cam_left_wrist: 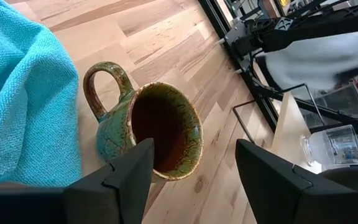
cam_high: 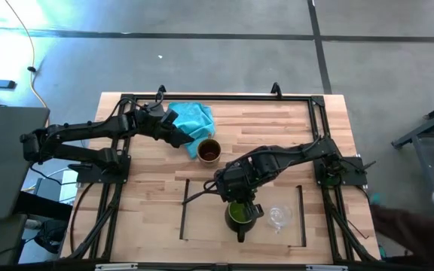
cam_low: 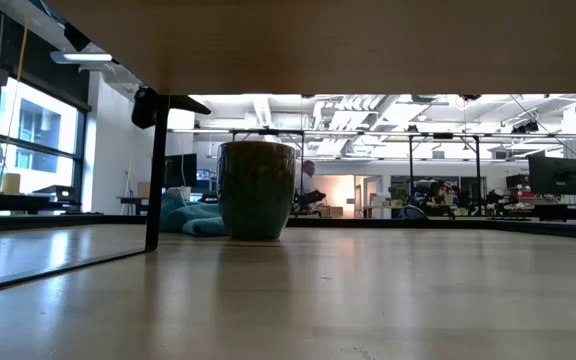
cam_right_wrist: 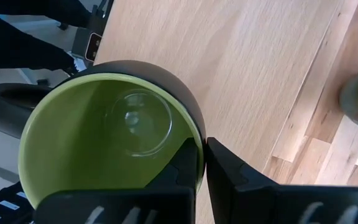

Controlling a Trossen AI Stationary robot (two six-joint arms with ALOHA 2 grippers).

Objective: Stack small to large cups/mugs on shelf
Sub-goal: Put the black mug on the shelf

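From above, the shelf (cam_high: 202,207) lies on the near half of the table (cam_high: 330,113), and the right gripper (cam_high: 241,212) is down over the green mug (cam_high: 239,216), which stands on the shelf with its handle towards the near edge. The glass cup (cam_high: 279,217) stands just beside the mug, also on the shelf. Further back, the brown mug (cam_high: 209,150) sits on the table off the shelf, touching the cloth (cam_high: 193,124), and the left gripper (cam_high: 189,143) hovers short of the mug on the cloth side. At table height, only the brown mug (cam_low: 256,189) shows clearly, upright on the table (cam_low: 368,290), with the cloth (cam_low: 190,218) bunched behind it (a person sits far back in the room). On the left wrist, the fingers (cam_left_wrist: 129,174) stand wide apart, one of them in front of the brown mug's (cam_left_wrist: 160,130) rim; the cloth (cam_left_wrist: 23,99) is beside its handle, and the glass cup (cam_left_wrist: 334,146) shows farther off. On the right wrist, the fingers (cam_right_wrist: 185,171) are pinched narrow on the green mug's (cam_right_wrist: 98,143) rim, one inside and one outside the wall.
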